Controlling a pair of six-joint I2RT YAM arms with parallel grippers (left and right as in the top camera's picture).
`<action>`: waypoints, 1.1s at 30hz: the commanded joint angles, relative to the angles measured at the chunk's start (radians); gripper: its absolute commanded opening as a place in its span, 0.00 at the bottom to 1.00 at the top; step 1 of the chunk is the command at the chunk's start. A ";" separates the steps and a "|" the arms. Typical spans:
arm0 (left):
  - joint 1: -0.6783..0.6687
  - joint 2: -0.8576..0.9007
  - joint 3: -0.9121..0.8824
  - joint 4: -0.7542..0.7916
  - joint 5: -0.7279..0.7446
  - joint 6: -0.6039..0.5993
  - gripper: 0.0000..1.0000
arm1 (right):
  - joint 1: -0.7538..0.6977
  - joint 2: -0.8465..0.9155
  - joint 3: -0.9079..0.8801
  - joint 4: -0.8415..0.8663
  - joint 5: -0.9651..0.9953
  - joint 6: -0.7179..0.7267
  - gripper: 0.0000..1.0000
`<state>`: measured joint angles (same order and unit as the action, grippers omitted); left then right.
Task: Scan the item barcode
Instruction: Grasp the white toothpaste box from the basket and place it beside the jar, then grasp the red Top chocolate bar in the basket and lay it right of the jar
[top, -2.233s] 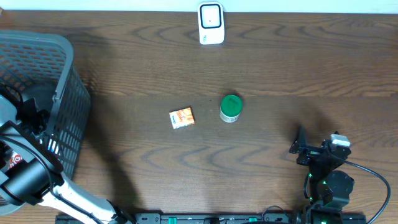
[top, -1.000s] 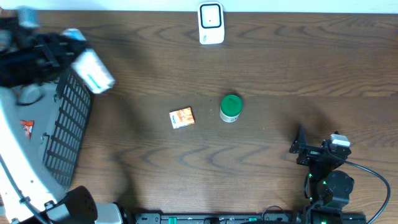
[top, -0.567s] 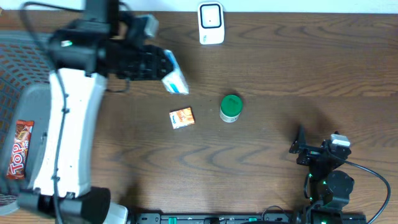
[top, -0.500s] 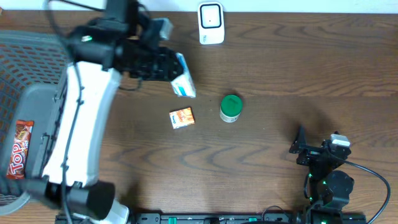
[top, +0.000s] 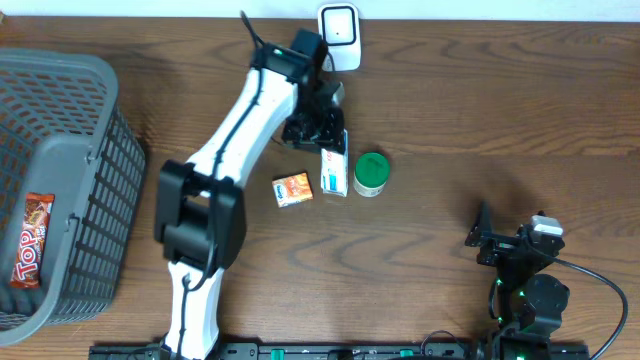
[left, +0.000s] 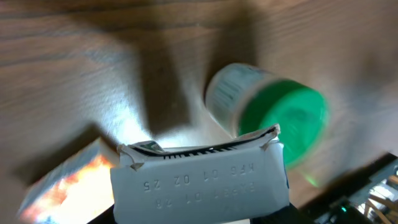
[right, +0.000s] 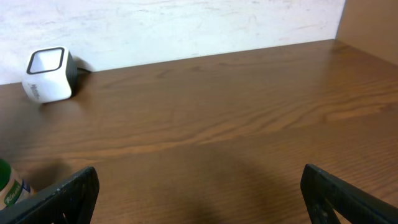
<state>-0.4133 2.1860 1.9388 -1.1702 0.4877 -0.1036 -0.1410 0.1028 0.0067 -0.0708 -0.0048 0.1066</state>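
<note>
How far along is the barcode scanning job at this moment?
Done, it seems: the orange box and the green-lidded jar lie on the table, outside the basket. In hand: the left gripper holds a white packet low between them, apart from the scanner; whether it was scanned I cannot tell. Left: a snack bar lies in the basket.
</note>
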 joint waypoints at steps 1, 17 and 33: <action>-0.017 0.068 -0.005 0.023 -0.013 -0.026 0.44 | 0.005 -0.004 -0.001 -0.004 -0.001 0.012 0.99; 0.075 -0.162 0.079 -0.026 -0.191 0.040 0.92 | 0.005 -0.004 -0.001 -0.004 -0.001 0.012 0.99; 0.839 -0.800 0.084 -0.045 -0.571 -0.200 0.99 | 0.005 -0.004 -0.001 -0.004 -0.001 0.012 0.99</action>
<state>0.2558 1.3342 2.0510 -1.1671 -0.0097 -0.1711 -0.1410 0.1028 0.0067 -0.0711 -0.0044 0.1066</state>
